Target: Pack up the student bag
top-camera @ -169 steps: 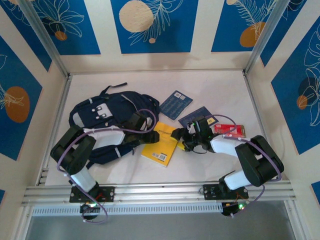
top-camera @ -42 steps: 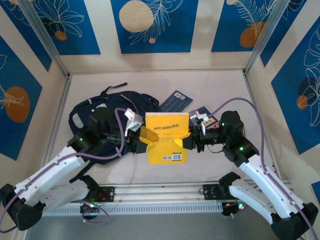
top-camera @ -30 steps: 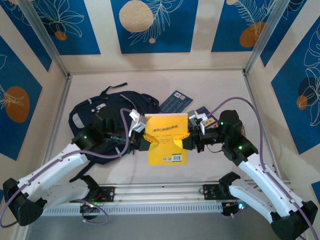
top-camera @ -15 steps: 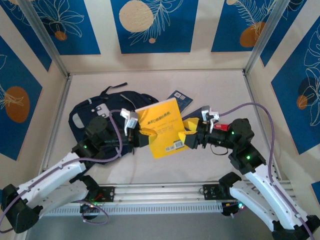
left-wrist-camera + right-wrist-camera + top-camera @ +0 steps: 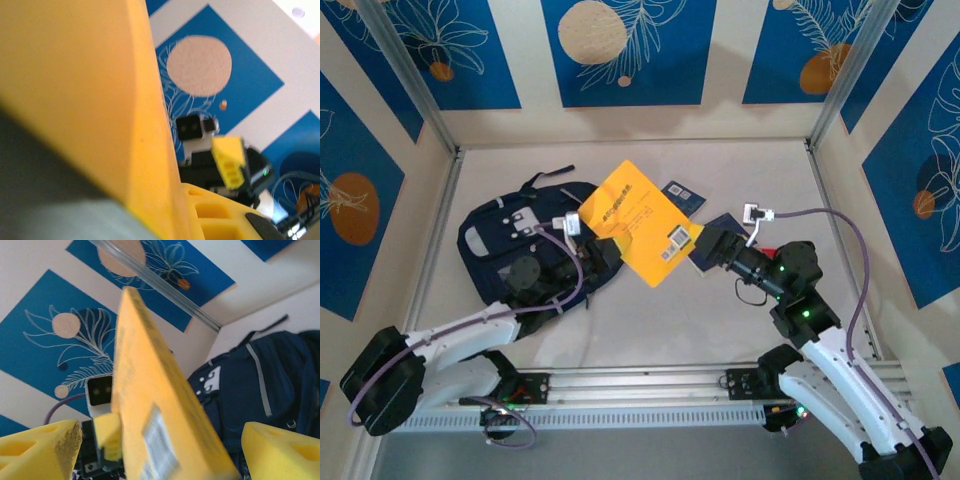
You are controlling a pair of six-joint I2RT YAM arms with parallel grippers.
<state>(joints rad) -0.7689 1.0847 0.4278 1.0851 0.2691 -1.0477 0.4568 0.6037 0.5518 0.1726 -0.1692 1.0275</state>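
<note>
Student bag (image 5: 505,238) lies slumped on the left, navy with pale stripes and white patches, right beneath and beside the left gripper (image 5: 597,256), the nearer arm. That one is clamped on the middle of a long edge of the yellow book (image 5: 640,222), whose long axis slants down and rightward, away from the bag. Right gripper (image 5: 708,245) gapes wide, grasping nothing.

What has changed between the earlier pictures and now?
The yellow book, earlier flat on the table, was lifted by both grippers. The right gripper has now let go, jaws open. The left gripper alone holds the book and has turned it in the air. The bag and the blue booklet stayed in place.
</note>
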